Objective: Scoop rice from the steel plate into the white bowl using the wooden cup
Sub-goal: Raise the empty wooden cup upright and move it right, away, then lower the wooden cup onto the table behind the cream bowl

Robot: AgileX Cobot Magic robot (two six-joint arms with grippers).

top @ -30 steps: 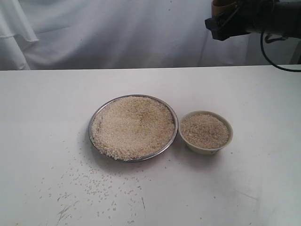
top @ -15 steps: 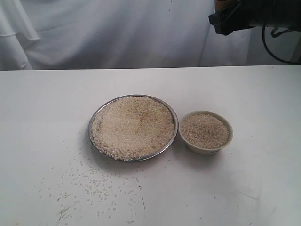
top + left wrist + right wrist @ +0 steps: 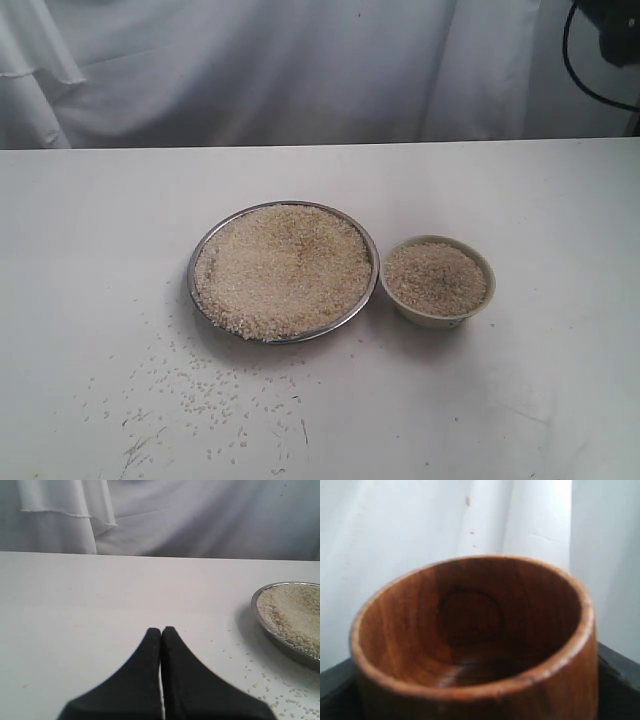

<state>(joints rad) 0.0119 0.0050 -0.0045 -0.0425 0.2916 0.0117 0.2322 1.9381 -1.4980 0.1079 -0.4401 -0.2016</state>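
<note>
The steel plate (image 3: 200,262) sits mid-table, heaped with rice (image 3: 283,268). Touching its right side is the white bowl (image 3: 437,317), also full of rice (image 3: 436,277). In the right wrist view the wooden cup (image 3: 470,625) fills the picture, its dark inside empty. My right gripper (image 3: 475,700) is shut on it, with black fingers (image 3: 335,685) at both sides. In the exterior view that gripper and the cup are out of frame. My left gripper (image 3: 161,629) is shut and empty, low over the table, with the plate's rim (image 3: 260,617) off to one side.
Loose grains (image 3: 200,390) lie scattered on the white table in front of and to the left of the plate. A white cloth backdrop (image 3: 250,70) hangs behind the table. A dark arm part and cable (image 3: 612,35) show at the top right corner.
My right gripper with the cup has moved up and to the right, leaving the exterior view; only a bit of arm and cable remains there. Plate, bowl and left gripper are unchanged.
</note>
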